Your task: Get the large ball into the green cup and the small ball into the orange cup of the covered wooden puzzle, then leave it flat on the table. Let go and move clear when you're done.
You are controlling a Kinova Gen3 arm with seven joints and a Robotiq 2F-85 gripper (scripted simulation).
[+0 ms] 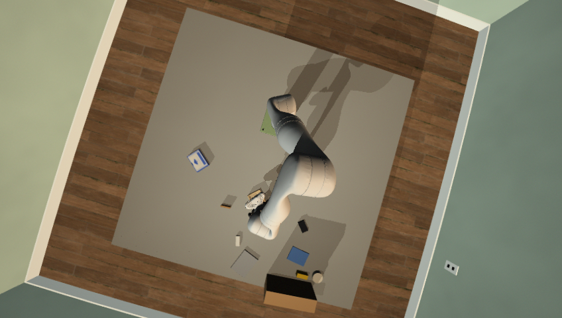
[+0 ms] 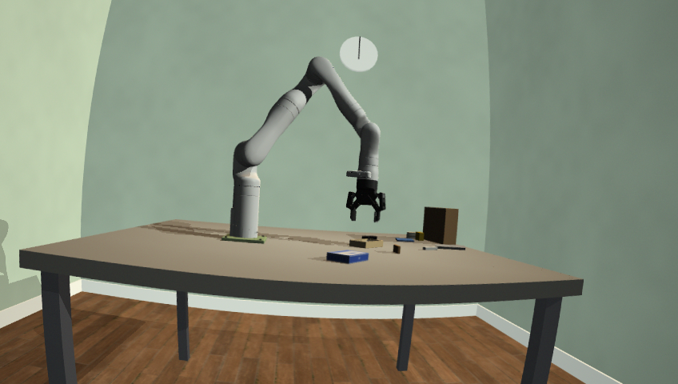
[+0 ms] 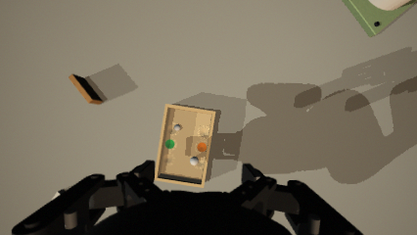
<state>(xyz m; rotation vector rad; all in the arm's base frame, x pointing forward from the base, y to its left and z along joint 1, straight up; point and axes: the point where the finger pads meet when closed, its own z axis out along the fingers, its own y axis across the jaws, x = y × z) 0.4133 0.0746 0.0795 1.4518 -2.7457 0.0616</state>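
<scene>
The wooden puzzle (image 3: 186, 144) lies flat on the table, a shallow box seen from above in the wrist view. Inside it are a green cup (image 3: 169, 144) and an orange cup (image 3: 202, 147). One white ball lies near the far left corner, above the green cup. Another white ball lies just below the orange cup. I cannot tell which ball is larger. My gripper (image 2: 365, 212) hangs wide open and empty, well above the puzzle (image 2: 365, 243). In the top view the puzzle (image 1: 254, 194) is partly hidden by the arm.
A small brown block (image 3: 86, 88) lies right of the puzzle. A blue box (image 2: 347, 256) sits nearer the front. A dark brown box (image 2: 440, 225), a blue pad (image 1: 297, 256), a grey sheet (image 1: 244, 261) and small items crowd the far right side.
</scene>
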